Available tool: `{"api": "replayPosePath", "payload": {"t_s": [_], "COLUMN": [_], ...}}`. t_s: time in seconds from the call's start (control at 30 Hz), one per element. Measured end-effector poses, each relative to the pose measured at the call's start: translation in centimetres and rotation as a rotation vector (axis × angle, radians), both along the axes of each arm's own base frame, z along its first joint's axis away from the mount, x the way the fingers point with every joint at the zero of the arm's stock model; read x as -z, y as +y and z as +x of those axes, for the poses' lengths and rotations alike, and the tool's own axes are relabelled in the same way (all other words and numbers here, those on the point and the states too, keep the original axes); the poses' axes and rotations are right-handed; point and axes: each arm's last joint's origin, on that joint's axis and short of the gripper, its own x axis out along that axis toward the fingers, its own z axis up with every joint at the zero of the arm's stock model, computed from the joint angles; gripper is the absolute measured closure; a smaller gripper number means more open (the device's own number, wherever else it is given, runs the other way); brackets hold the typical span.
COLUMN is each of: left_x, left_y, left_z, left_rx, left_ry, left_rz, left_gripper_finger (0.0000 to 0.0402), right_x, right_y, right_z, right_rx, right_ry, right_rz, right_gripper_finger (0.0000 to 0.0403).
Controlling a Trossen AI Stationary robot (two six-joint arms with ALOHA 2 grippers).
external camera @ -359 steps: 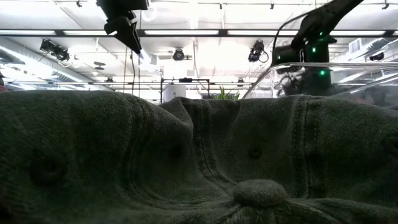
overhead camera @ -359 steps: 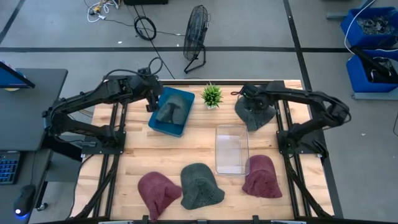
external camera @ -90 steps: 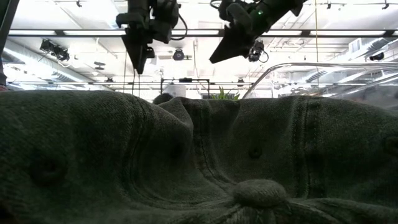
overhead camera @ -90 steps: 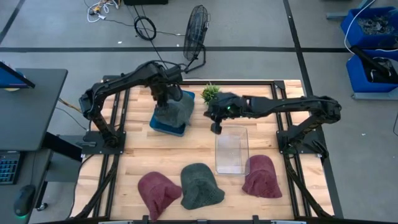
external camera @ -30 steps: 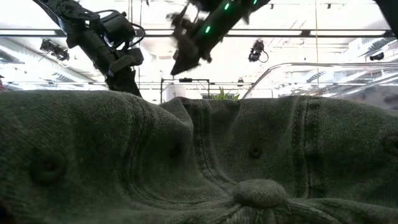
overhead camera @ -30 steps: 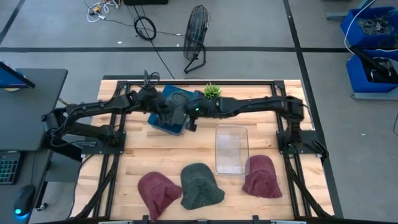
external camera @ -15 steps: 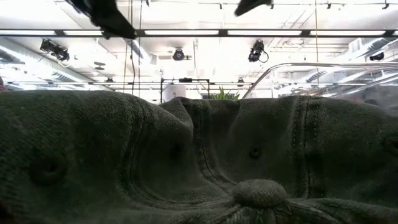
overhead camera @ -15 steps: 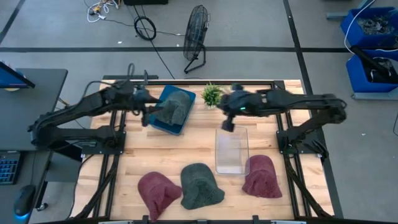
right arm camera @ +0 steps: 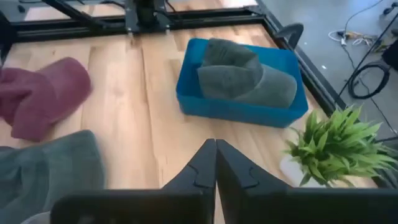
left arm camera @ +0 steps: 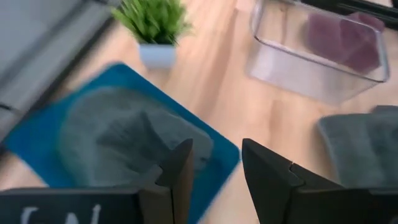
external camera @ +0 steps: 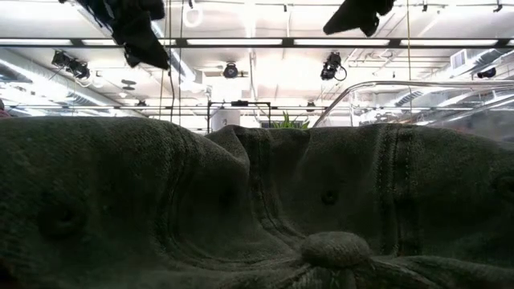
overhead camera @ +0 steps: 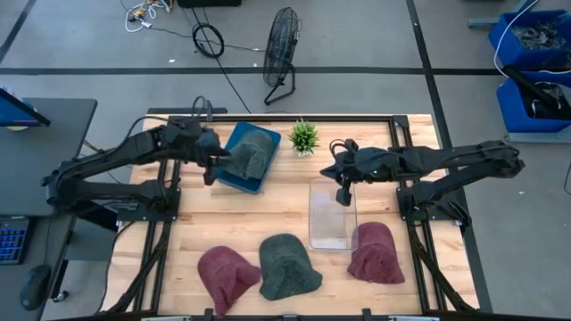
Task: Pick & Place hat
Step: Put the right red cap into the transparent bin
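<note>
- My table (overhead camera: 268, 214) is pale wood, smooth, with visible plank grain.
- The grey hat (overhead camera: 247, 153) is soft matt cloth and lies in a blue bin (overhead camera: 234, 177) of smooth plastic.
- The clear bin (overhead camera: 331, 216) is glossy see-through plastic.
- The maroon hat (overhead camera: 228, 275) is matt fabric.
- My left claw (left arm camera: 214, 165) and right claw (right arm camera: 216, 163) have matt black fingers.
</note>
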Motion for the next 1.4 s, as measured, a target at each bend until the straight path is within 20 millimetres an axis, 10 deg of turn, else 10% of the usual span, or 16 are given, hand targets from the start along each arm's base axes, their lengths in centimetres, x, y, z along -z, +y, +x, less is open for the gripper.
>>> {"api": "replayPosePath", "payload": {"t_s": [0.77, 1.07, 1.4], "left_x": [1.0, -0.2, -1.4], "left_y": [-0.2, 0.0, 0.2], "left_z": [4.6, 5.2, 5.7], "left_rx": [0.005, -0.010, 0.059], "left_ry": [-0.087, -0.225, -0.324], "left_rz": [-0.075, -0.017, 0.136], "left_gripper_finger": [0.0262, 0.0262, 0.0262], "right_x": [0.8, -1.4, 1.7], "right_y": [1.2, 5.1, 9.1], "right_z": [-1.1, -3.6, -7.0], "right_rx": [-0.028, -0.185, 0.048], "right_ry": [0.229, 0.426, 0.736], "right_rz": [0.336, 0.500, 0.685], "right_gripper_finger": [0.0253, 0.0257, 0.0257]}}
